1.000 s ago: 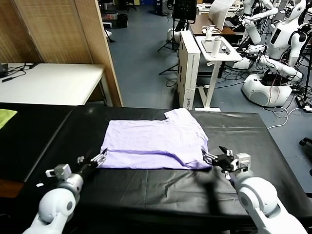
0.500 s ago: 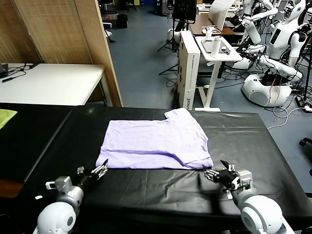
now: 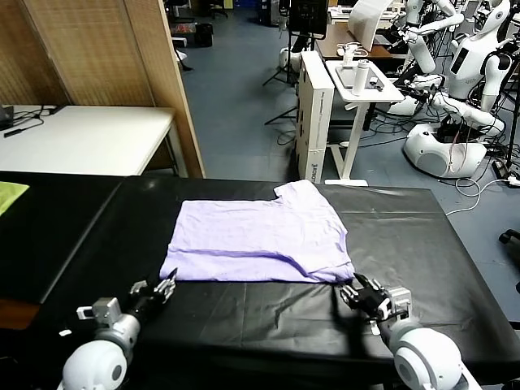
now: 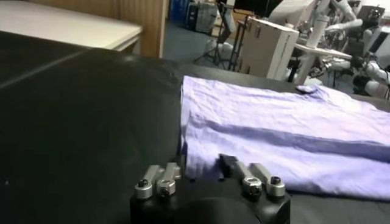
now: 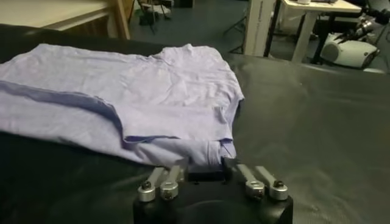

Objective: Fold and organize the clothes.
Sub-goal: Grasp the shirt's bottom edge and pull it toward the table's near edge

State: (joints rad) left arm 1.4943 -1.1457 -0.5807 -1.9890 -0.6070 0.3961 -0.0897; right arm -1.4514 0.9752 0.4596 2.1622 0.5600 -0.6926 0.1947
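Note:
The pale lavender T-shirt point(image 3: 260, 240) lies folded and flat in the middle of the black table point(image 3: 406, 236), with its print hidden. My left gripper point(image 3: 166, 286) is closing at the shirt's near left corner. My right gripper point(image 3: 357, 291) is closing at the near right corner. In the left wrist view the shirt point(image 4: 292, 131) lies at the closing gripper point(image 4: 201, 165). In the right wrist view the shirt point(image 5: 134, 103) lies at the closing gripper point(image 5: 206, 167), and its near folded edge shows.
A yellow-green cloth point(image 3: 10, 195) lies at the far left edge. A white table point(image 3: 81, 138) and a wooden screen point(image 3: 106, 49) stand behind on the left. A white cart point(image 3: 357, 81) and other robots point(image 3: 471, 73) stand beyond the table's far edge.
Both grippers were at the shirt's near corners a second ago. They have drawn back towards me but are still at the corners. The shirt's near edge has settled flat.

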